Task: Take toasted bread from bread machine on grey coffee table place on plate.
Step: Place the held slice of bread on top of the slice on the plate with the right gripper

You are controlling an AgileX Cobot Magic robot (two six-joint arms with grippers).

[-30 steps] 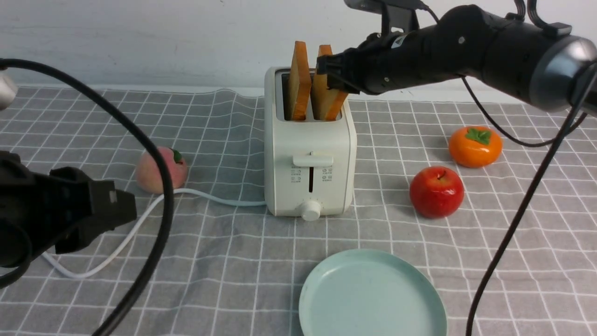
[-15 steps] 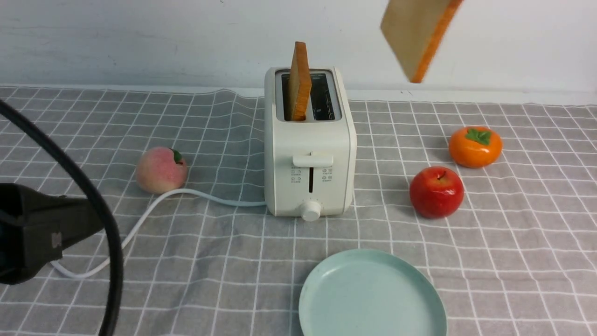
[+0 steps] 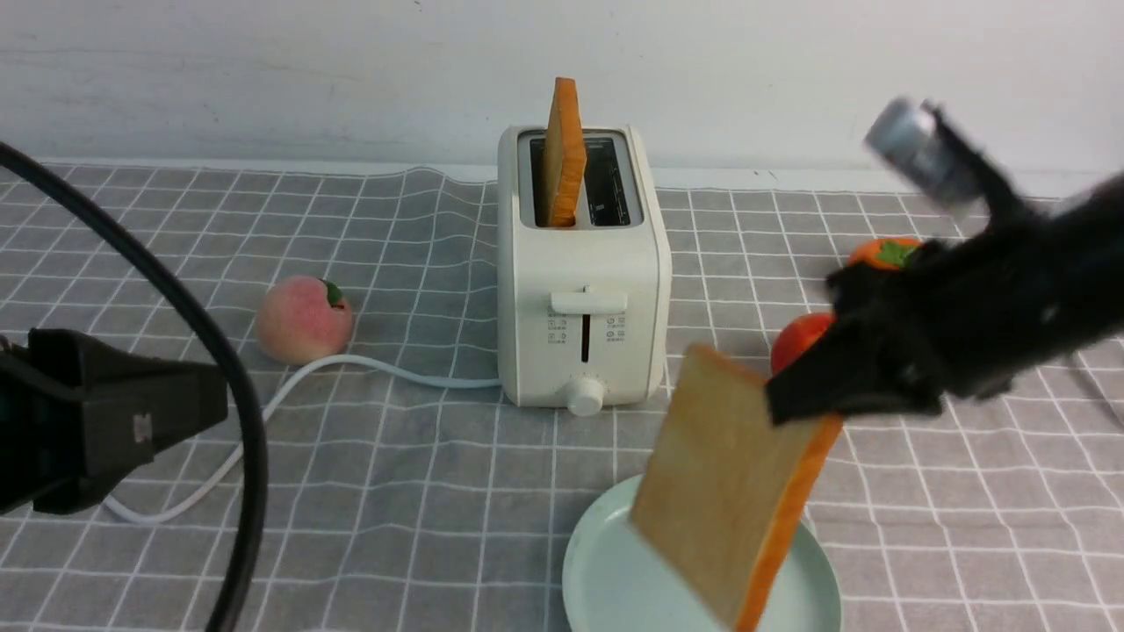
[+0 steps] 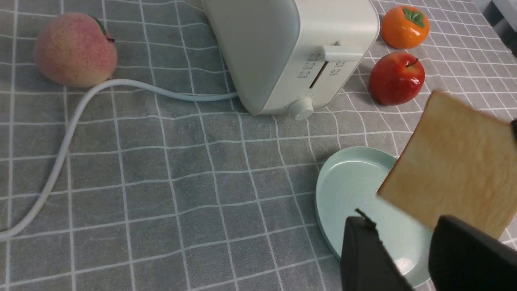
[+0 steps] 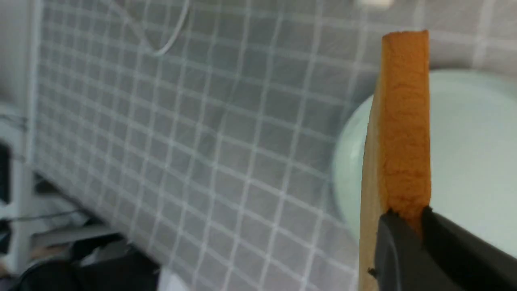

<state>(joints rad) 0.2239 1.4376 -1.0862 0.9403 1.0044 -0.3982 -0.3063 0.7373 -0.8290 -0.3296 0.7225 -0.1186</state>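
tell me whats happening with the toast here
The right gripper is shut on one slice of toast, holding it tilted over the mint-green plate, not yet laid down. The other slice stands upright in the white toaster. The left gripper is open and holds nothing.

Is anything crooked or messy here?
Nothing is spilled. One toast slice hangs tilted over the plate, pinched by the right end effector; the other slice stands in the toaster.
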